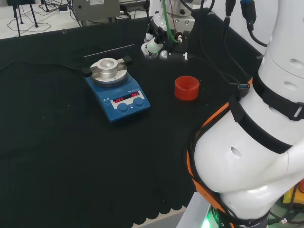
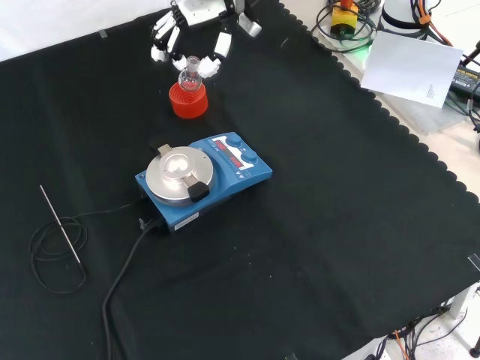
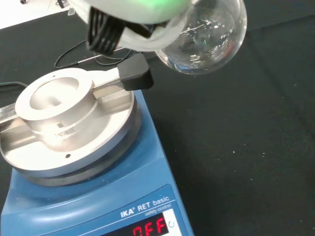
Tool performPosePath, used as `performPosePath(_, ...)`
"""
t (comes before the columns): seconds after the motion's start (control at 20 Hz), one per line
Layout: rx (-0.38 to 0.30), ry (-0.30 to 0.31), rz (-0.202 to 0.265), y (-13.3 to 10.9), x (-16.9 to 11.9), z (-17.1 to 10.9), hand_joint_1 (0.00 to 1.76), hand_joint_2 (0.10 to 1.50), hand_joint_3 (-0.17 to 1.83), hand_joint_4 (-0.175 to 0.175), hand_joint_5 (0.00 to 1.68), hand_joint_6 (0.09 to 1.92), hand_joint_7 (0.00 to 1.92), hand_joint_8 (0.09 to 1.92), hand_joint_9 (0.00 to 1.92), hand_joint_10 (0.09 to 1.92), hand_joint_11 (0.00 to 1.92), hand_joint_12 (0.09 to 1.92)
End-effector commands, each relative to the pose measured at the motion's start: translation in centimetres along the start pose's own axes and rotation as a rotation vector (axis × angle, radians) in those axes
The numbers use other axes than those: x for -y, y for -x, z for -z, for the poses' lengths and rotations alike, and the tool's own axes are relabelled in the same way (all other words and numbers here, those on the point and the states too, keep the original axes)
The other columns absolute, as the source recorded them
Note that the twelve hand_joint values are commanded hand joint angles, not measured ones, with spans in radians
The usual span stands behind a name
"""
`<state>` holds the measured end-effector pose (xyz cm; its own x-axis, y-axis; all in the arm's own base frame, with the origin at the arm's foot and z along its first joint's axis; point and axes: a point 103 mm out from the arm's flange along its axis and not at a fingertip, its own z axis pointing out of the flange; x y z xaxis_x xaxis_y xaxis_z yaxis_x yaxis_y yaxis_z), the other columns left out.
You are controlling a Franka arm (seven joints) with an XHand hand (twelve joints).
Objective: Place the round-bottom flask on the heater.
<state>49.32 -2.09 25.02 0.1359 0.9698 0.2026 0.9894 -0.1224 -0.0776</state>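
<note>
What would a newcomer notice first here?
The blue heater with its round metal top stands mid-cloth, bare of glassware. At the front view's top, the hand curls round a clear flask, which in the wrist view hangs beside and above the heater's top. The red stand, right of the heater in the head view, looks empty there.
</note>
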Motion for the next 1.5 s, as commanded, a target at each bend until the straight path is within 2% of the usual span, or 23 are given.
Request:
performPosePath(0.05, -0.002, -0.006, 0.004, -0.8, -0.3, -0.1, 1.09, 0.71, 0.78, 0.075, 1.04, 1.12, 0.39, 0.67, 0.6, 0.65, 0.34, 1.29)
performPosePath(0.5, -0.007, -0.014, 0.046, -3.5, -1.6, -0.1, 1.09, 0.71, 0.78, 0.08, 1.05, 1.12, 0.39, 0.67, 0.6, 0.65, 0.33, 1.29)
performPosePath(0.85, -0.006, -0.037, 0.107, -7.5, -3.3, -0.7, 1.09, 0.71, 0.78, 0.084, 1.05, 1.12, 0.39, 0.67, 0.6, 0.65, 0.33, 1.29)
performPosePath(1.15, 0.007, -0.064, 0.146, -10.0, -4.5, -1.5, 1.09, 0.71, 0.78, 0.087, 1.05, 1.12, 0.39, 0.67, 0.6, 0.65, 0.33, 1.29)
performPosePath(1.5, 0.019, -0.083, 0.167, -11.1, -5.4, -2.3, 1.09, 0.71, 0.78, 0.09, 1.05, 1.11, 0.39, 0.67, 0.6, 0.65, 0.33, 1.3)
